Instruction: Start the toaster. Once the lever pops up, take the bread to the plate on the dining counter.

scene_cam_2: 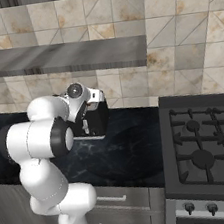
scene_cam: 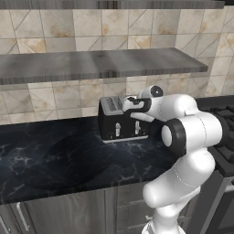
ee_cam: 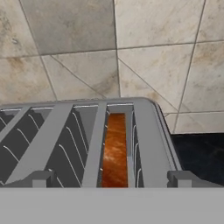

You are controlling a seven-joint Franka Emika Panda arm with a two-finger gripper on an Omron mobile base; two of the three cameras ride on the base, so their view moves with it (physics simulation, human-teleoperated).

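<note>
The white arm's tool [ee_cam: 112,178] hangs over the boxy black toaster with its grey metal top [scene_cam: 119,118], fingers [ee_cam: 37,179] spread wide apart, gripping nothing. From the base cameras the arm's wrist covers part of the toaster's right end. The small orange-brown-crusted bread slice [ee_cam: 115,151] sits down in the rightmost slot. The toaster stands on the black marble counter [scene_cam: 55,155] against the tiled wall.

- The toaster [scene_cam: 119,119] is black with a grey metal top.
- The bread [ee_cam: 115,151] shows an orange-brown crust (glossy, streaked darker).
- The bench [scene_cam: 59,155] is black marble, faintly white-veined.
- The wall tiles [scene_cam_2: 184,33] are beige, mottled.
</note>
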